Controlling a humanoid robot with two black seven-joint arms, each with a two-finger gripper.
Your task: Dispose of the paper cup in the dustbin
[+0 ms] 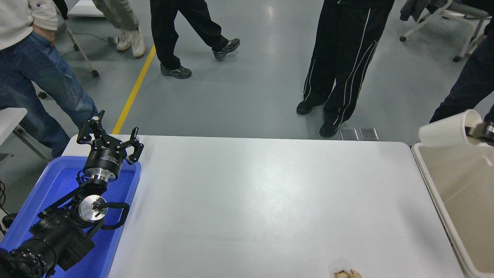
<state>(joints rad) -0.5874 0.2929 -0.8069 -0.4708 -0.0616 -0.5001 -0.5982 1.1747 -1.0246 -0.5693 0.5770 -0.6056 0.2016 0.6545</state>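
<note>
The white paper cup (447, 129) hangs on its side at the far right, just above the far corner of the beige dustbin (436, 193), its base pointing left. My right gripper (476, 130) shows only as a black tip at the picture's right edge, shut on the cup's rim. The rest of the right arm is out of view. My left gripper (110, 136) is open and parked over the blue tub at the lower left.
A bright blue tub (58, 181) stands at the table's left edge under the left arm. A small crumpled brownish scrap (347, 273) lies at the front edge. Several people stand beyond the white table (262, 200); one in black striped trousers (339, 61) is near its far edge.
</note>
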